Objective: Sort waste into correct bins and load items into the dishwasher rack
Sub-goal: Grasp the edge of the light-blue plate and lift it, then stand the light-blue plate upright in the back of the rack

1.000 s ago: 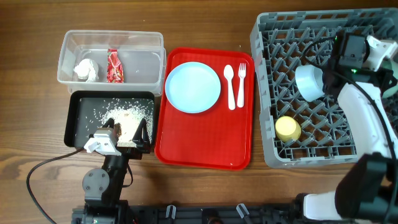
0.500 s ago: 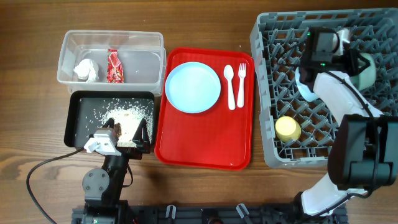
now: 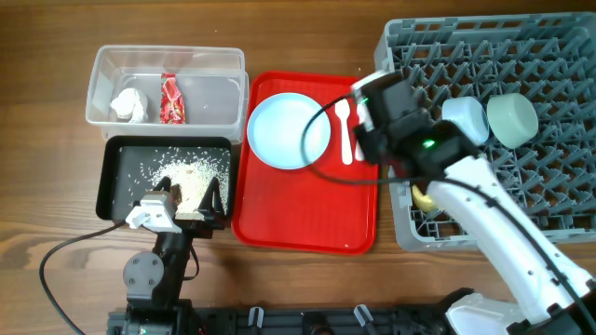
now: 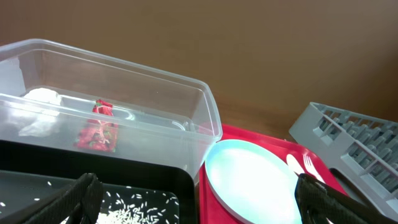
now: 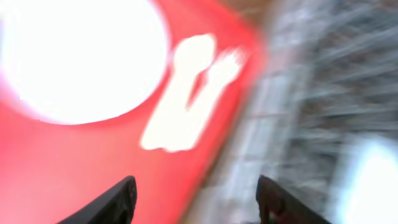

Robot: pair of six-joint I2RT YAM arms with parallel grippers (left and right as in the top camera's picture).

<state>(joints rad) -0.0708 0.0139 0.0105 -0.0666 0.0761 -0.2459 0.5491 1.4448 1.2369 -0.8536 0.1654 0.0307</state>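
My right gripper [image 3: 372,98] [image 5: 196,186] hangs open and holds nothing. It is above the seam between the red tray [image 3: 298,214] and the dishwasher rack [image 3: 549,74]. Just ahead of it lie the white spoon [image 5: 180,99] and fork [image 5: 217,68], blurred, beside the light blue plate [image 3: 284,130] [image 5: 81,56]. In the rack sit a pale green bowl [image 3: 512,118], a light blue bowl [image 3: 466,119] and a yellow cup [image 3: 424,197], half hidden by the arm. My left gripper [image 3: 193,197] [image 4: 196,199] is open over the black tray's [image 3: 116,177] near edge.
The clear tub [image 3: 98,84] [image 4: 155,112] holds the white napkin [image 3: 128,104] [image 4: 40,96] and the red wrapper [image 3: 171,99] [image 4: 96,127]. Rice scraps [image 3: 186,172] [image 4: 137,205] lie in the black tray. The right arm stretches across the rack's near left corner.
The right gripper opened and let go of the pale green bowl, which now rests in the rack. The arm then swung left to the tray's right edge. The left arm stayed still.
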